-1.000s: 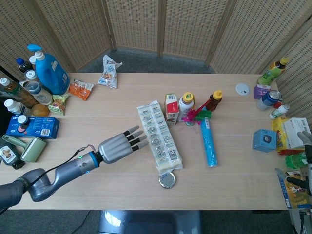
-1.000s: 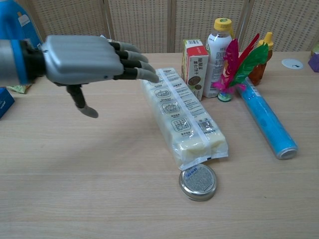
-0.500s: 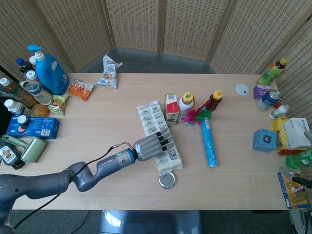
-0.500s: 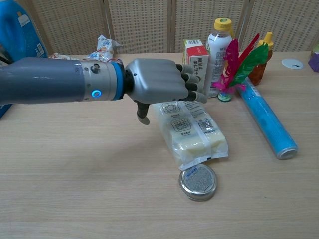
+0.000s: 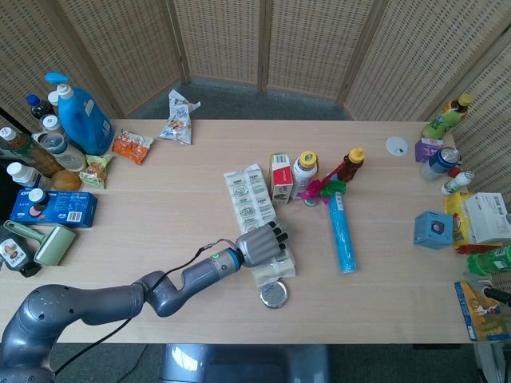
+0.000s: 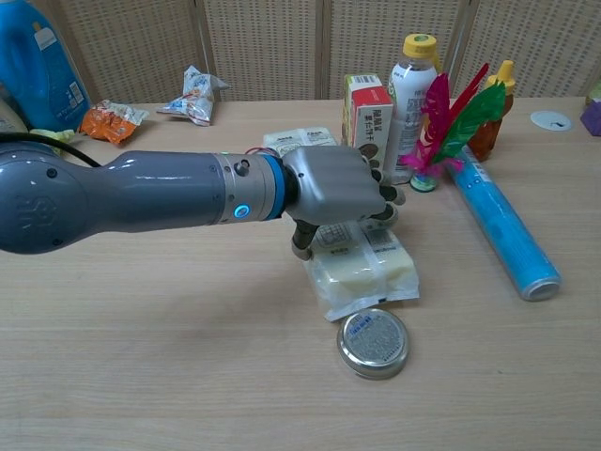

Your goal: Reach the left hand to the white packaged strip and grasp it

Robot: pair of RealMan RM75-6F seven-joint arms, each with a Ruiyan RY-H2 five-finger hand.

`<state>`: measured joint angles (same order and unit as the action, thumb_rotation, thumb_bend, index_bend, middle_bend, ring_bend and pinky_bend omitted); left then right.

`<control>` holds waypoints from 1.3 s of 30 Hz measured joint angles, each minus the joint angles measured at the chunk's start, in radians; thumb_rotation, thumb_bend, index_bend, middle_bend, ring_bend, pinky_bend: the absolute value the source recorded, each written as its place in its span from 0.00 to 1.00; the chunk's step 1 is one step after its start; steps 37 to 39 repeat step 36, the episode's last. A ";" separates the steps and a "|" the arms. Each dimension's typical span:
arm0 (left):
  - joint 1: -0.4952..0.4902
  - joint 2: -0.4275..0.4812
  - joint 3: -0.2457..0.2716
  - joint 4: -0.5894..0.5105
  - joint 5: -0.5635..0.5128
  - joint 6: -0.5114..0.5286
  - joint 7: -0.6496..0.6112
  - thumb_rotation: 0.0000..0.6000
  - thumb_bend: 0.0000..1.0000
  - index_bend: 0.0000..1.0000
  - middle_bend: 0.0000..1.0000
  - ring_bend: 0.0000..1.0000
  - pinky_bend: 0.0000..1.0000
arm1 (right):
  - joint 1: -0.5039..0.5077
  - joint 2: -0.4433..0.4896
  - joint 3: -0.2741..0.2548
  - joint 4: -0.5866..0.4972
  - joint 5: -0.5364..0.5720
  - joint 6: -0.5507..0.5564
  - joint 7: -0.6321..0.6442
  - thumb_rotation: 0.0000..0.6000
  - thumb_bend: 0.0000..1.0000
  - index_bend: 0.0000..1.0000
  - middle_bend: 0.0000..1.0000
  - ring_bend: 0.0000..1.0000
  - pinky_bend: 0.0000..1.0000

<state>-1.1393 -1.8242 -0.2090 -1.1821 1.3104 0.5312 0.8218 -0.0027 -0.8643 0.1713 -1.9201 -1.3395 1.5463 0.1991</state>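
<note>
Table (image 5: pixel 160 171): long wooden top, goods crowded at its left and right ends. Bare wood runs along the near edge on both sides of the left arm, and across the far middle behind the strip.

Strip (image 5: pixel 251 199) (image 6: pixel 366 272): white, flat, elongated pack of sealed cells with printed labels and a clear film seam. It lies mid-table, running from far-left to near-right, its near end just beside a round tin (image 5: pixel 274 296) (image 6: pixel 373 342). To its right, near but apart, stand a carton (image 5: pixel 281 177) (image 6: pixel 370 117) and a white bottle (image 5: pixel 303 174) (image 6: pixel 414 89); beyond them a feather toy (image 6: pixel 451 117) and a blue tube (image 5: pixel 342 235) (image 6: pixel 505 224).

Left hand (image 5: pixel 259 243) (image 6: pixel 336 188): lies over the strip's near half, fingers curled down over its right edge, thumb against its left side. Whether the grip has fully closed cannot be told.

Right hand: partly in view at the right edge of the head view.

Left end: blue jug (image 5: pixel 82 116) (image 6: pixel 39 58), snack packets (image 5: pixel 132 146) (image 6: pixel 111 122), well apart from the strip.
</note>
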 measured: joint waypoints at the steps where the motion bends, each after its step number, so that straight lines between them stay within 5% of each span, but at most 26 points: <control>1: 0.001 -0.004 0.006 0.000 0.000 0.020 0.004 1.00 0.00 0.73 0.67 0.79 0.79 | 0.000 0.000 0.000 -0.001 -0.002 0.001 0.000 1.00 0.00 0.00 0.00 0.00 0.00; 4: 0.007 -0.007 0.019 -0.009 -0.002 0.070 0.007 1.00 0.00 0.82 0.75 0.85 0.82 | -0.002 0.000 -0.002 -0.002 -0.009 0.004 0.001 1.00 0.00 0.00 0.00 0.00 0.00; 15: 0.050 0.127 0.035 -0.236 0.019 0.197 -0.012 1.00 0.00 0.84 0.74 0.85 0.82 | -0.008 0.003 -0.008 -0.014 -0.034 0.018 -0.002 1.00 0.00 0.00 0.00 0.00 0.00; 27: 0.158 0.596 -0.008 -0.751 -0.021 0.393 0.050 1.00 0.00 0.83 0.67 0.83 0.82 | -0.015 0.004 -0.021 -0.036 -0.086 0.041 -0.020 1.00 0.00 0.00 0.00 0.00 0.00; 34: 0.228 0.814 -0.045 -0.929 -0.070 0.503 0.067 1.00 0.00 0.81 0.64 0.82 0.81 | -0.023 0.006 -0.032 -0.048 -0.117 0.058 -0.028 1.00 0.00 0.00 0.00 0.00 0.00; 39: 0.241 0.850 -0.056 -0.955 -0.083 0.527 0.067 1.00 0.00 0.81 0.63 0.82 0.81 | -0.024 0.006 -0.034 -0.050 -0.122 0.061 -0.029 1.00 0.00 0.00 0.00 0.00 0.00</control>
